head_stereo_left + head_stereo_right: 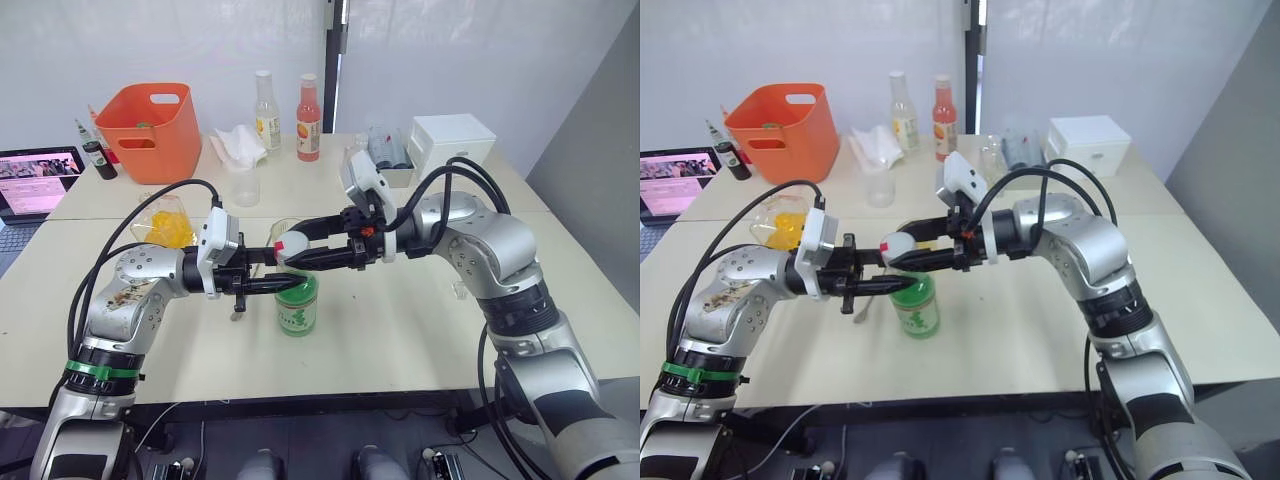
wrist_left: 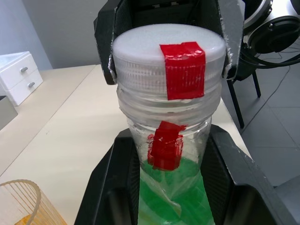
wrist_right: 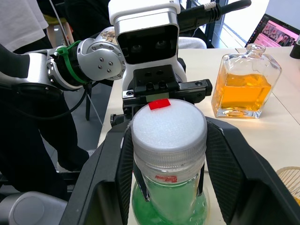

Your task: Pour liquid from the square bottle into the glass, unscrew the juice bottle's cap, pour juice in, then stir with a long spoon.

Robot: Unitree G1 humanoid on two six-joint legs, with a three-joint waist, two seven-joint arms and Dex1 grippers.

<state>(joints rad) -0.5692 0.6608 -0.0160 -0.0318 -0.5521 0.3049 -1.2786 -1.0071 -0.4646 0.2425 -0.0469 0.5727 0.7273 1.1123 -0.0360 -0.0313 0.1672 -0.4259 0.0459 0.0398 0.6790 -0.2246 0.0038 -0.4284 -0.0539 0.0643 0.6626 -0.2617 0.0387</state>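
Juice bottle (image 1: 297, 305) is standing upright near the middle of the counter (image 1: 400, 320), green liquid inside and a white label with green lettering facing the camera. Both arms are on it at once. The left gripper (image 1: 283, 285) reaches in from the robot's left and has its two black fingers clamped around the bottle just under the cap, one on each side of the clear neck in the left wrist view. The right gripper (image 1: 288, 250) reaches in from the other side, a bit higher, and is closed on the cap (image 2: 168, 63), which is white with a strip of red tape across its top and sits on the bottle's neck.

Square bottle (image 3: 245, 86) with orange-yellow liquid and an open neck sits on the counter behind the left arm, apart from the juice bottle. A ribbed clear glass (image 2: 23, 204) is just beside the juice bottle.

Further back on the counter: an orange basket (image 1: 152, 130), crumpled white tissue (image 1: 238, 148), a slim pale-yellow bottle (image 1: 266, 112) and a red one (image 1: 309, 120) side by side, plus a small white drawer box (image 1: 452, 140). An open laptop (image 1: 36, 182) sits at the far left.
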